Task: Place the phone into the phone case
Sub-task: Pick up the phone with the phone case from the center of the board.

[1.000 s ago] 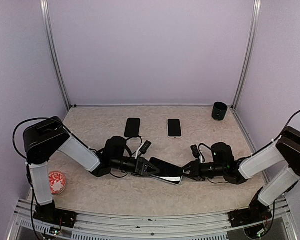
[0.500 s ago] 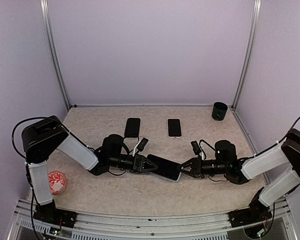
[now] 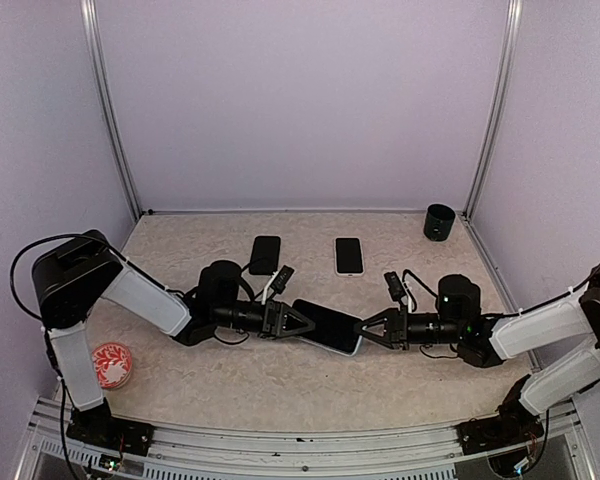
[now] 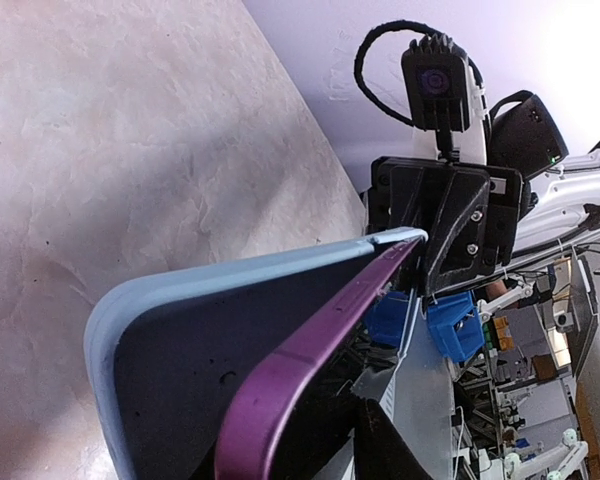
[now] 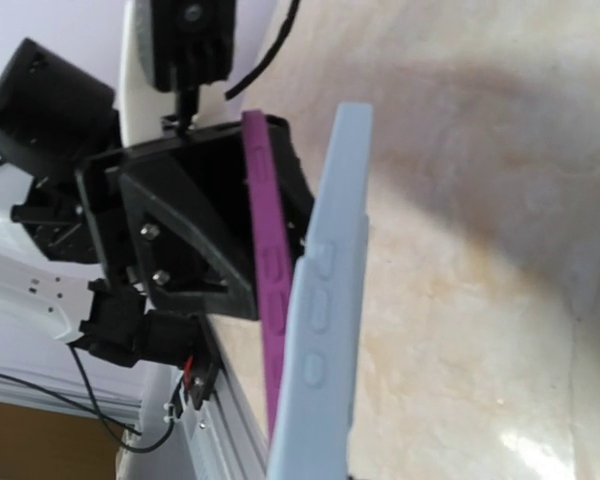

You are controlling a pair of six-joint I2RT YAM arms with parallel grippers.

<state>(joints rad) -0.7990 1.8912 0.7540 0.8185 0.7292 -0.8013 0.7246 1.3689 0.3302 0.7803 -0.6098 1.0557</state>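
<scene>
overhead, two arms worked over one tabletop (image 3: 230,385): the left arm (image 3: 145,300) and the right arm (image 3: 535,330), both stretched low toward its middle, tip facing tip. three phone-shaped slabs showed in all. one was the phone (image 3: 326,326), caught between the left jaws and the right jaws. the other two lay flat toward the back wall, well apart from it: a dark slab (image 3: 265,254) on the left and a white-rimmed slab (image 3: 349,255) on the right, with a gap between them. one black cup (image 3: 440,221) stood in the far right corner. one round red-and-white tin (image 3: 111,365) sat near the left arm's base.

the phone's long axis ran left to right, from one arm to the other, with its left end a little farther from the bases than its right end. in the wrist views its purple edge lay alongside one pale blue phone case (image 5: 330,300). the two met at the right arm's end and spread apart toward the left arm's end, so the phone sat only partly in the case.

the right jaws were closed on the end where phone and case met. the left jaws stood on either side of the phone's purple end, with the case's end free beside them. whether they pinched the phone could not be told.
</scene>
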